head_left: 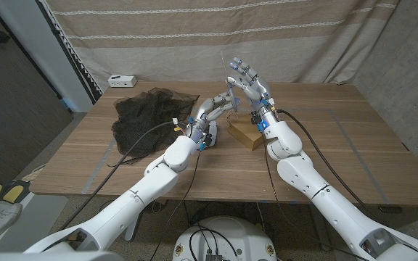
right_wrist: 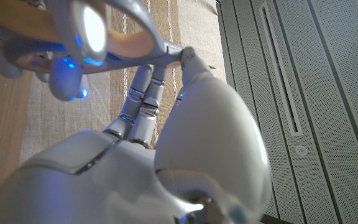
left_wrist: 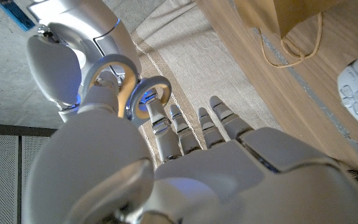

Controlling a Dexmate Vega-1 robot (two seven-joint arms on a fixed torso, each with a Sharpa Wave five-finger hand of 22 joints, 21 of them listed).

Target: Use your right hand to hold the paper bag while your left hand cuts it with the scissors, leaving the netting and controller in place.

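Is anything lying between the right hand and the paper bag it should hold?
Nothing visible does. The right hand is raised, thumb and a finger pinching the scissors, above the paper bag; the left hand with the scissors sits beside it.

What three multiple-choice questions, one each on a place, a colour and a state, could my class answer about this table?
1. The netting lies: A on the paper bag; B to the bag's left; C at the table's right edge.
2. The controller is: A white; B red; C black.
3. The scissors are: A lying on the netting; B inside the bag; C raised between the left hand and right hand.

Answers: 1 B, the head view shows it left of the bag. 2 A, its casing is white. 3 C, they stand off the table between the hands.
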